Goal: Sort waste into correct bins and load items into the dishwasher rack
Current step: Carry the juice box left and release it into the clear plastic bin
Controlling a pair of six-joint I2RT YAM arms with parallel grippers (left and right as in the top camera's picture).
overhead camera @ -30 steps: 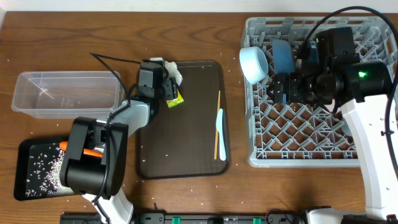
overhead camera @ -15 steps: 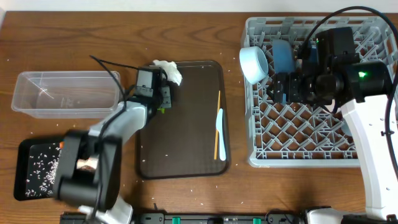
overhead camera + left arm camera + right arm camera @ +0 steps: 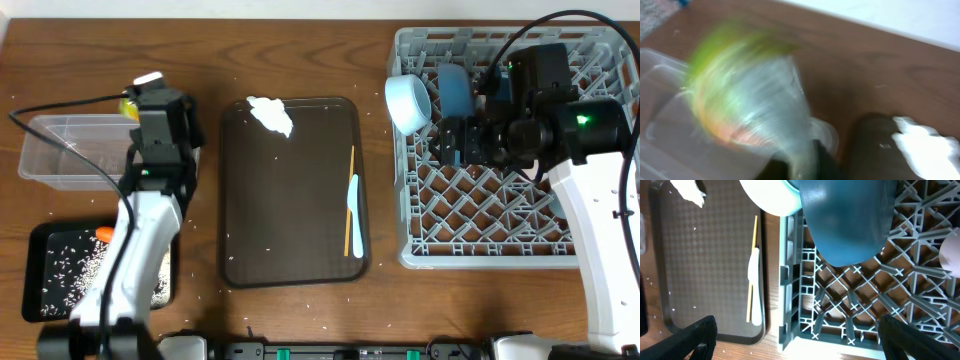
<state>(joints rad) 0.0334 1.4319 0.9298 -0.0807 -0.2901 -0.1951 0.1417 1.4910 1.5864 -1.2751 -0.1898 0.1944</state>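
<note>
My left gripper (image 3: 141, 97) is shut on the yellow-green snack wrapper (image 3: 128, 103) and holds it above the right end of the clear tub (image 3: 75, 150). The left wrist view is blurred and the wrapper (image 3: 740, 90) fills its left middle part. White tissue (image 3: 270, 113) lies at the top of the brown serving tray (image 3: 290, 220). Chopsticks (image 3: 351, 165) and the pale blue knife (image 3: 354, 215) lie on its right side. The blue plate (image 3: 455, 88) stands in the grey rack (image 3: 490, 215), with the pale blue bowl (image 3: 408, 103) at the rack's left edge. My right gripper (image 3: 805, 345) is open and empty above the rack.
The black tray (image 3: 30, 270) at the front left holds rice grains and an orange carrot (image 3: 104, 235), partly under my left arm. Loose grains dot the brown tray and the table. The right wrist view shows the plate (image 3: 845, 220), knife (image 3: 755, 290) and tissue (image 3: 687, 190).
My left gripper lifted the wrapper off the brown tray's top left corner and swung left with it to above the clear tub. The right arm has not moved.
</note>
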